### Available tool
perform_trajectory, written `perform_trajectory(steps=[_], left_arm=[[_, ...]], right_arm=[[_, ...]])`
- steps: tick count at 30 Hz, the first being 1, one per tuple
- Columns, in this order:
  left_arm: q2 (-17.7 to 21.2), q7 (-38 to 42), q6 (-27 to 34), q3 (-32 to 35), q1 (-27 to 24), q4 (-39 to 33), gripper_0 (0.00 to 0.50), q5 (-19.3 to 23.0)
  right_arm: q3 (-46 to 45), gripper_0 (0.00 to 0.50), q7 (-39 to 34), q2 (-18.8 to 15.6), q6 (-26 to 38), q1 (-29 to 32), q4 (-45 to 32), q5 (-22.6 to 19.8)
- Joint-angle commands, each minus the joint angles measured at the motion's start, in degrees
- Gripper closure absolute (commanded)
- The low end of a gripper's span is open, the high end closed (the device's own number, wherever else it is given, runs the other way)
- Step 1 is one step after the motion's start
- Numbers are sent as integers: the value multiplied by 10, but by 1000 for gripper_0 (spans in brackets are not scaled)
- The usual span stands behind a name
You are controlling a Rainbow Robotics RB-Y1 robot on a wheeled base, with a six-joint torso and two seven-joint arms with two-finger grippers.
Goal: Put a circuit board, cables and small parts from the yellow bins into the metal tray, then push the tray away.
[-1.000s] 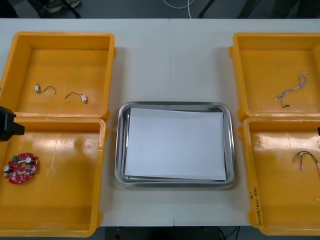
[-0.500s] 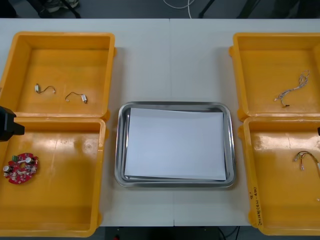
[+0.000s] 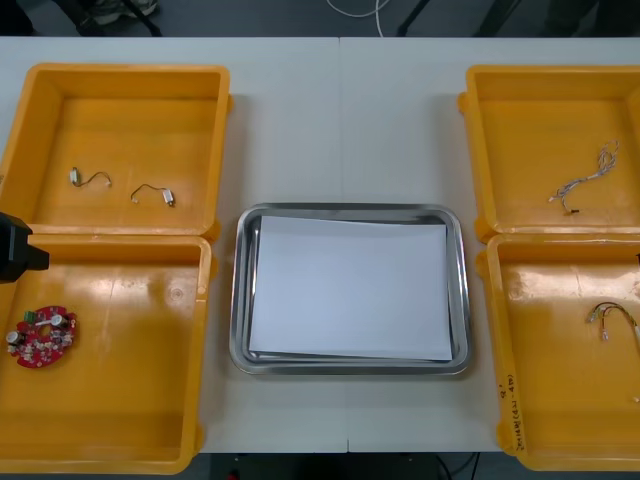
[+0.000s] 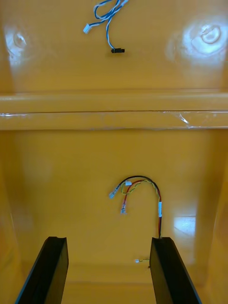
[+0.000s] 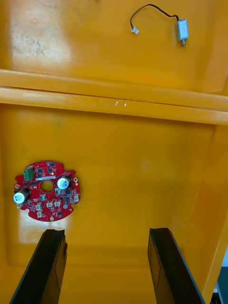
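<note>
Four yellow bins (image 3: 215,150) are being shown in the front view, two at each side of the table (image 3: 340,110), with the metal tray (image 3: 238,300) lying between them, white inside. Two small metal parts (image 3: 76,178) on thin black cables (image 3: 147,187) are being kept in the left far bin (image 3: 120,75), a little apart from each other. The red circuit board (image 3: 41,337) is lying in the left near bin (image 3: 120,420), near its outer wall. A blue and white cable (image 3: 585,180) is resting in the right far bin (image 3: 540,110), and a red and yellow cable (image 3: 612,320) in the right near bin (image 3: 545,400).

In the left wrist view, the left gripper (image 5: 104,232) is being held over the left near bin with its fingers spread wide and nothing between them. The circuit board is being seen just ahead of one fingertip.

In the right wrist view, the right gripper (image 4: 109,240) is likewise being held released, over the right near bin. The red and yellow cable is lying ahead, between the two fingers, with one dark lead trailing close to one fingertip.
</note>
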Motion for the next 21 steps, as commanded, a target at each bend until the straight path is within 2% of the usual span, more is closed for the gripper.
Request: perform_trajectory(steps=[1,5,6,8,21], left_arm=[[10,31,3,10,-15,-5,0,4],[10,31,3,10,-15,-5,0,4],[-3,30,3,-2,4,4,0,3],[-7,30,3,-1,6,4,0,2],[25,37,3,-3,8,17,0,-4]], right_arm=[[-43,0,-7,-57,14,-23,-14,1],[-46,0,-9,-52,29,-27,-33,15],[-47,0,-9,-51,28,-27,-32,19],[-46,0,-9,-50,26,-26,-32,23],[-43,0,-4,-42,15,0,-20,26]])
